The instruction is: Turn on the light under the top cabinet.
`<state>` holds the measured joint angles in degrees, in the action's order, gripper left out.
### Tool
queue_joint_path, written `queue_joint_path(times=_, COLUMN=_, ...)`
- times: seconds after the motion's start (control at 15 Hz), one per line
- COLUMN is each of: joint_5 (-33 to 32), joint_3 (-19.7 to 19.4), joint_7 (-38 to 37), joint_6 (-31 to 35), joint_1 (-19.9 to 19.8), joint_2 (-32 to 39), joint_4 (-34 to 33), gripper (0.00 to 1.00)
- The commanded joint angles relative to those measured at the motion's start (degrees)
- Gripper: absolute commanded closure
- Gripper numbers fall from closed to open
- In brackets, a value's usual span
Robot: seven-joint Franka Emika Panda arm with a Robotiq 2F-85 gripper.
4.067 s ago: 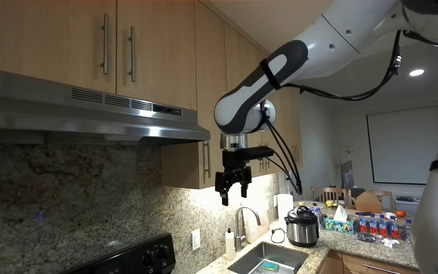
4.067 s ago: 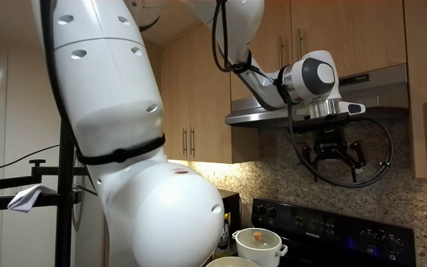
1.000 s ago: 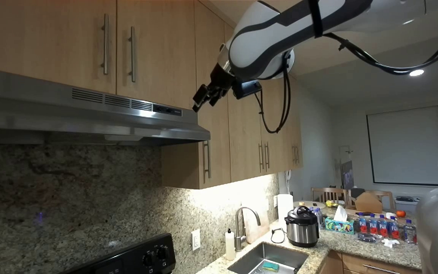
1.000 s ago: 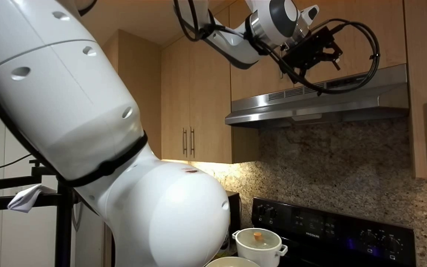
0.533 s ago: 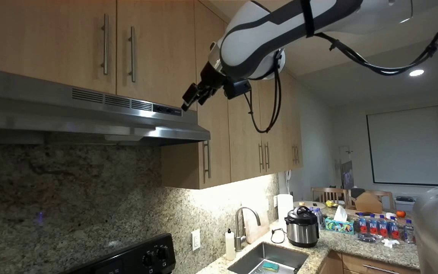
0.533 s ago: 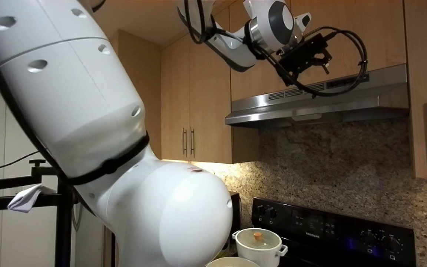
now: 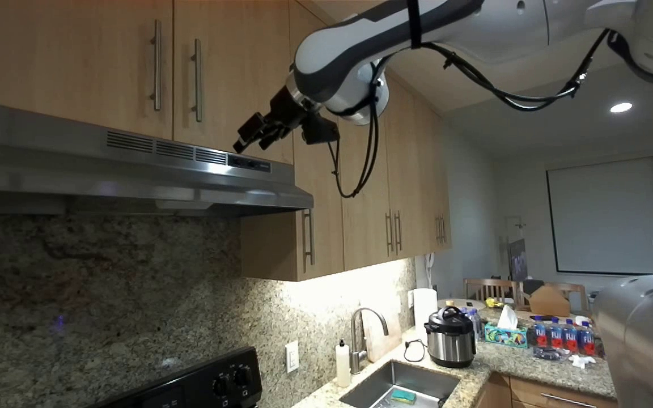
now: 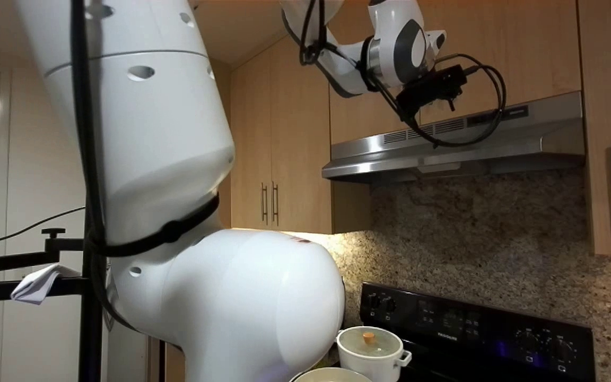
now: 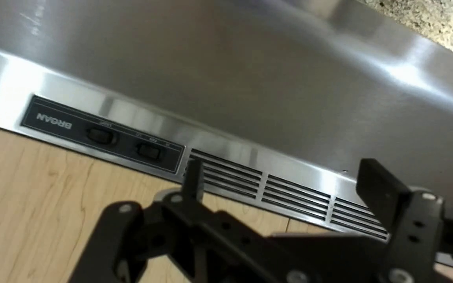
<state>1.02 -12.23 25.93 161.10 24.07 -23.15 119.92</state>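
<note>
1. Jutting in from six o'clock in the wrist view, with fingers (image 9: 380,188) spread wide apart: the end effector (image 9: 283,179).
2. In an exterior view, carried at the tip of the white arm (image 7: 326,48) and pointing between seven and eight o'clock, over the upper edge of the range hood (image 7: 134,175) and in front of the top cabinet (image 7: 236,73). No telling from there whether touching either or apart.
3. Toward ten o'clock from the nearest finger in the wrist view: a dark control panel (image 9: 127,143), set in the hood's upper strip and printed BROAN upside down.
4. On that panel, beside the word LIGHT and apart from the fingers: the light switch (image 9: 100,136). Between three and four o'clock from it: the fan switch (image 9: 148,151).
5. Beyond the panel, between three and four o'clock, partly hidden by a finger: slotted vents (image 9: 226,173).
6. Toward six o'clock on the hood, in its underside: a pale panel (image 8: 439,168).
7. Lower, toward six o'clock: the black stove (image 8: 491,334), with a lidded white pot (image 8: 372,369) between eight and nine o'clock from its controls.
8. Toward four o'clock from the hood in an exterior view: a bright glow (image 7: 355,283) below a neighbouring cabinet (image 7: 366,215).
9. Toward five o'clock from the glow, set into the bench (image 7: 525,362): a sink (image 7: 420,377). Between one and two o'clock from there: a pressure cooker (image 7: 450,343).
</note>
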Motion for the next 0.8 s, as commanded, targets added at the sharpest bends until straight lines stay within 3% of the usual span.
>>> queue_joint_path(times=0.0, joint_5=6.34, joint_3=-6.35, joint_7=6.91, joint_6=-2.23, joint_1=6.73, joint_2=4.18, joint_4=-5.63, gripper=0.0)
queue_joint_path(times=0.27, joint_5=9.16, joint_3=-11.4, joint_7=8.46, joint_6=-4.76, joint_1=9.95, joint_2=8.63, joint_4=-11.26, gripper=0.0)
queue_joint_path(times=0.73, joint_5=8.98, joint_3=-15.73, joint_7=7.91, joint_6=-10.69, joint_1=9.85, joint_2=17.05, joint_4=-20.99, gripper=0.0)
